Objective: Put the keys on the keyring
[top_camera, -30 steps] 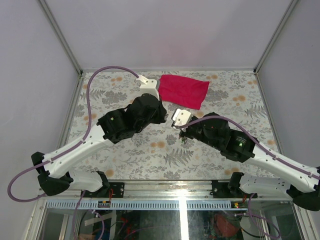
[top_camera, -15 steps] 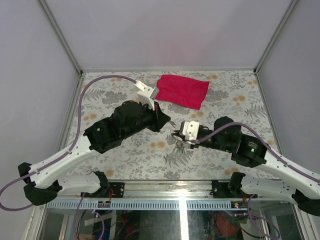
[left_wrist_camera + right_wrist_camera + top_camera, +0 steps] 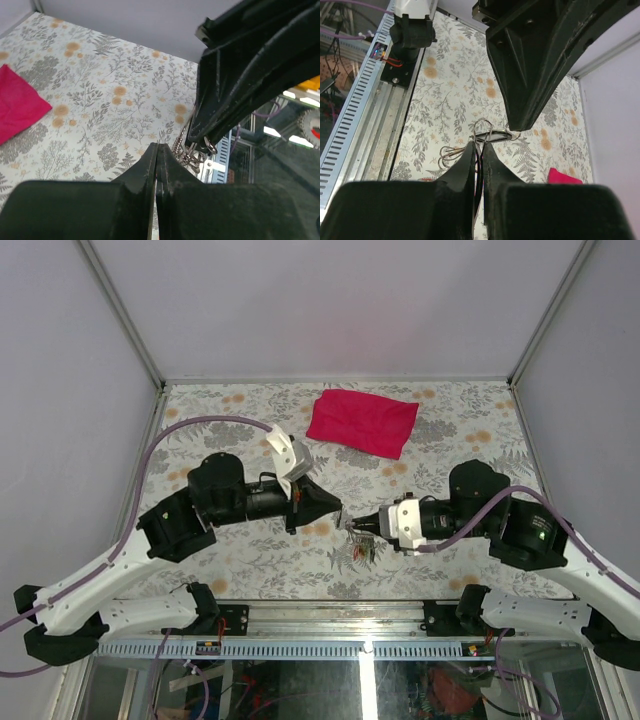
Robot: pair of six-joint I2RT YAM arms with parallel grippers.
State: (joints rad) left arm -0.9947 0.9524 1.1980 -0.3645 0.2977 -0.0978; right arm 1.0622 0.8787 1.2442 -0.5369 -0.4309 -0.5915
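My right gripper is shut on the keyring, a thin wire loop that rises out of its closed tips. A black oblong tag lies across just beyond them. The keys hang as a small bunch under those tips, high above the table; they also show in the left wrist view. My left gripper is shut, its tip meeting the right gripper's tip from the left. In the right wrist view its tip touches the far end of the black tag. I cannot tell whether it pinches anything.
The red cloth lies flat at the back centre of the floral table. The metal rail runs along the near edge, close below the grippers. Both arms reach inward from the sides.
Both grippers have drawn back from near the cloth toward the table's near middle and turned level, tips now facing each other. The key bunch came along with the right gripper.
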